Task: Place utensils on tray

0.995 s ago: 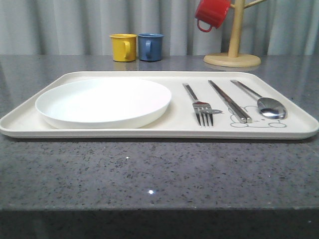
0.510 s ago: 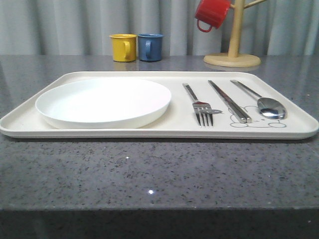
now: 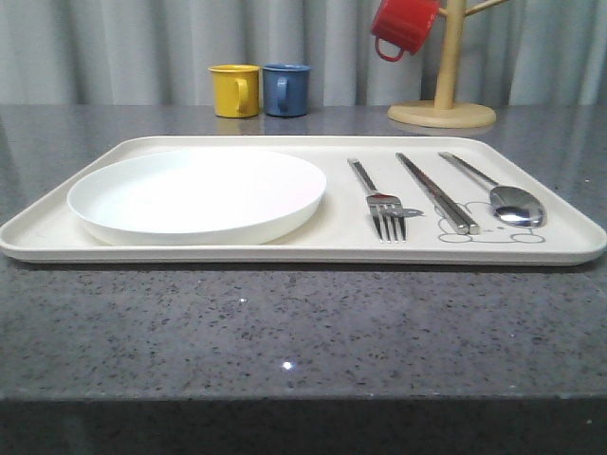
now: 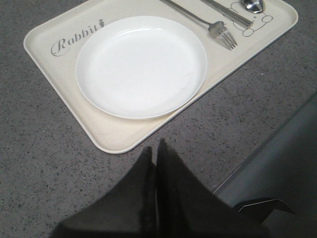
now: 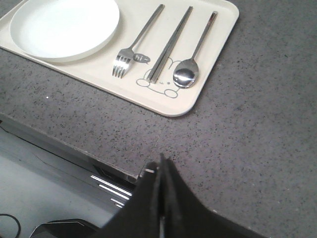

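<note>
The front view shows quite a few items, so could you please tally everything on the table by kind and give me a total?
Trays: 1, the cream tray
Plates: 1, the white plate
Utensils: 3, the fork, the chopsticks, the spoon
Mugs: 3, the yellow mug, the blue mug, the red mug
Mug stands: 1, the wooden mug stand
Total: 9

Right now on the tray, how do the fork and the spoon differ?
The fork ends in four tines; the spoon ends in an oval bowl. The fork lies next to the white plate, the spoon nearest the tray's right edge, chopsticks between them. Both are shiny silver metal, flat on the tray, heads toward the robot.
</note>
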Controlling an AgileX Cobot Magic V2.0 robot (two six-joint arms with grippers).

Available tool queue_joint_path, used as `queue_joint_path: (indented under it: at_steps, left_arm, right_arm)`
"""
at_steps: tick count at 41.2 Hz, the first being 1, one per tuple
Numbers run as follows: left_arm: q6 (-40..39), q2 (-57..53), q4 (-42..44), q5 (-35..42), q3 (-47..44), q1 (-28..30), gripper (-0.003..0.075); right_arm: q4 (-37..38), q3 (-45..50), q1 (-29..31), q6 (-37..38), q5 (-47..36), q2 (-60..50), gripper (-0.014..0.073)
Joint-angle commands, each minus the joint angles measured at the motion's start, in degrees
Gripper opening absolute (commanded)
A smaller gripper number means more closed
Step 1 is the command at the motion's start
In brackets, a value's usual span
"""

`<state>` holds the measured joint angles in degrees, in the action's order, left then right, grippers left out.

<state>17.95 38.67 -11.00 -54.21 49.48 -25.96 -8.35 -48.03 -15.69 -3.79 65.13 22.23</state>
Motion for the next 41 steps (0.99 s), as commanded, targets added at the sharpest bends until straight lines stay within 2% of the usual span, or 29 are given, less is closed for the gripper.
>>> queue_joint_path:
  at_steps: [1, 6, 11, 18, 25, 29, 34, 41]
  left_arm:
    - [-0.5, -0.1, -1.1, 3.9, 1.5, -0.4, -0.0018]
    - [-0.5, -0.1, -1.1, 3.9, 1.5, -0.4, -0.0018]
    - [-0.5, -4.3, -1.2, 11.2, -3.5, -0.1, -0.0018]
    - [-0.5, -13.2, 0.5, 21.0, -12.5, 7.6, -0.0018]
    - [-0.5, -23.8, 0.3, 35.8, -27.0, 18.4, -0.0018]
    - [-0.5, -29.0, -1.6, 41.0, -33.2, 22.9, -0.0018]
    - [-0.5, -35.0, -2.4, 45.2, -39.6, 26.8, -0.0018]
    - [-0.5, -38.9, -2.4, 51.2, -46.2, 28.5, -0.0018]
  right_arm:
    - [-0.4, -1.1, 0.0, 0.1, -3.9, 0.5, -0.0068]
    - [-0.4, -1.1, 0.0, 0.1, -3.9, 0.5, -0.0068]
    - [-0.4, -1.1, 0.0, 0.1, -3.8, 0.5, -0.0068]
    - [-0.4, -1.1, 0.0, 0.1, -3.6, 0.5, -0.0068]
    - [-0.4, -1.1, 0.0, 0.1, -3.6, 0.5, -0.0068]
    - [-0.4, -1.1, 0.0, 0.1, -3.6, 0.5, -0.0068]
    - [-0.4, -1.1, 0.0, 0.1, -3.6, 0.5, -0.0068]
    - [-0.4, -1.1, 0.0, 0.1, -3.6, 0.5, -0.0068]
